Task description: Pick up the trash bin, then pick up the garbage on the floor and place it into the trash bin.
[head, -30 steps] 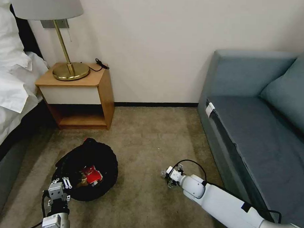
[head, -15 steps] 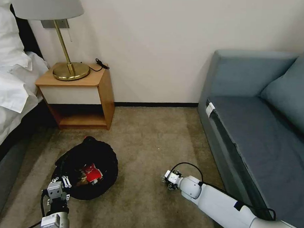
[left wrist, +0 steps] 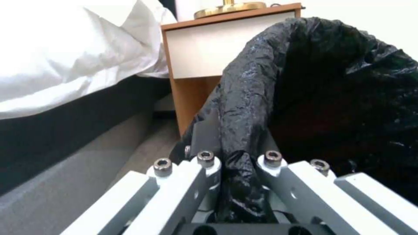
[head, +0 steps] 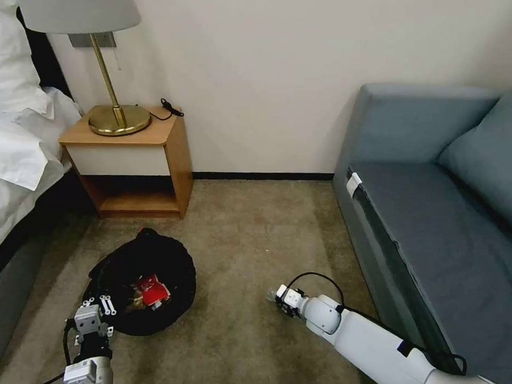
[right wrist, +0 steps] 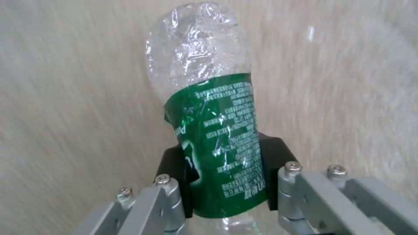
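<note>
soft even indoor light, faint shadows, blurred carpet (right wrist: pixel 78 98) streaks in right wrist view

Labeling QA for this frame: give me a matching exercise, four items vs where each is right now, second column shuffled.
Things:
1. clear bottle
2. red-and-white packet
3. trash bin rim
4. lamp

Places:
A. on the nightstand
B. inside the bin
C. clamped in the right gripper
D. pinched by the left gripper

Pairs: 1-C, 2-B, 3-D, 4-A
</note>
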You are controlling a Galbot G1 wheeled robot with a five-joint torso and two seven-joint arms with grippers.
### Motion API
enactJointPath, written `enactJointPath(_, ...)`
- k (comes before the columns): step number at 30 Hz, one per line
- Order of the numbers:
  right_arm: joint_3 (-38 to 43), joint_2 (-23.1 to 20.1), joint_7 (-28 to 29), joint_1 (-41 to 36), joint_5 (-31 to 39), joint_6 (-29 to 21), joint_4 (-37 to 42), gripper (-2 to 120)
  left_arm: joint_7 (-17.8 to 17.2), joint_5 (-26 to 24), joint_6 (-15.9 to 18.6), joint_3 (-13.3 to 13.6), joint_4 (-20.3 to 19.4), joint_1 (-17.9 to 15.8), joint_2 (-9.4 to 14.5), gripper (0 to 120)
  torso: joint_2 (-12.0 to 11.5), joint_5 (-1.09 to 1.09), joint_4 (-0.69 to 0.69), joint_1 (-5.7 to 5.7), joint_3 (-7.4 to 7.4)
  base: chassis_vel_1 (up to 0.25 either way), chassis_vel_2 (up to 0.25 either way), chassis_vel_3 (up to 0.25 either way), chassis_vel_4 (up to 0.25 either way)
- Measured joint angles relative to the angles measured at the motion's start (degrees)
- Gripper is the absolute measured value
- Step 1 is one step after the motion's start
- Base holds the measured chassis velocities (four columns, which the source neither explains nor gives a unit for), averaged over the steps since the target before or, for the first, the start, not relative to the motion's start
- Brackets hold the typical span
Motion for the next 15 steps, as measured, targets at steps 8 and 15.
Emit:
enactJointPath(8, 4.20, -0.63, 1.00, 0.15, 19.54, 3.99, 14.14, 30, -0.06, 0.51, -0.39, -0.12, -0.26, 0.53, -0.74, 3, 0.00, 0.00, 0.00, 0.00, 0.00, 0.000, 0.000, 0.000, 0.000)
enactJointPath(15, 1.11, 1.45, 2.49, 2.10, 33.17, 5.56, 23.21, 30, 0.00, 1.21, -0.08, 2.02, -0.86, 0.46, -2.27, 3, 0.00, -0.01, 0.00, 0.00, 0.00, 0.000, 0.000, 0.000, 0.000)
